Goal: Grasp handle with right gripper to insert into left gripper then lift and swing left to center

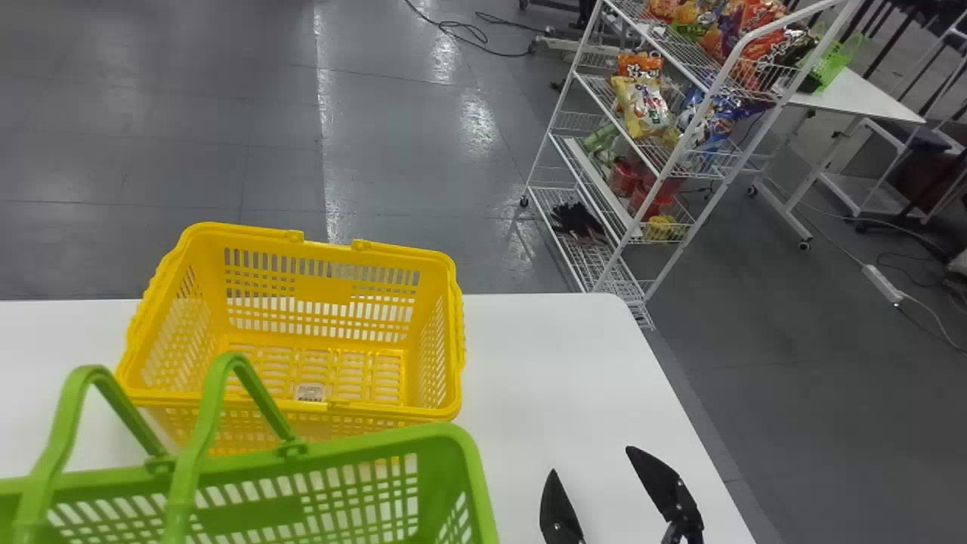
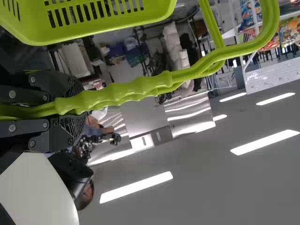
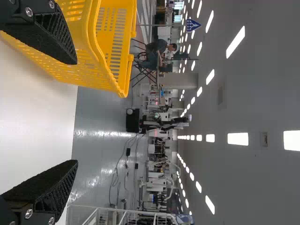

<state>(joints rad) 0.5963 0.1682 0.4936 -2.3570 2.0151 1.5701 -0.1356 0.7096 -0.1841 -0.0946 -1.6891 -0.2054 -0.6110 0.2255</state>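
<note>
In the head view a green basket (image 1: 249,514) hangs at the lower left, in front of a yellow basket (image 1: 306,404) standing on the white table. The green handles (image 1: 198,446) rise from its rim. The left wrist view has the left gripper (image 2: 70,105) shut on both green handles (image 2: 126,91), which lie together; the green basket (image 2: 93,21) is beside them. At the bottom of the head view my right gripper (image 1: 604,491) stands open over the table, right of both baskets. Its fingers are wide apart in the right wrist view, where the right gripper (image 3: 75,112) has nothing between them.
The white table (image 1: 559,363) has its right edge just beyond the right gripper. A white wire rack (image 1: 627,227) with snack bags stands on the floor behind the table's right corner. Behind the right gripper's upper finger in its wrist view is the yellow basket (image 3: 112,47).
</note>
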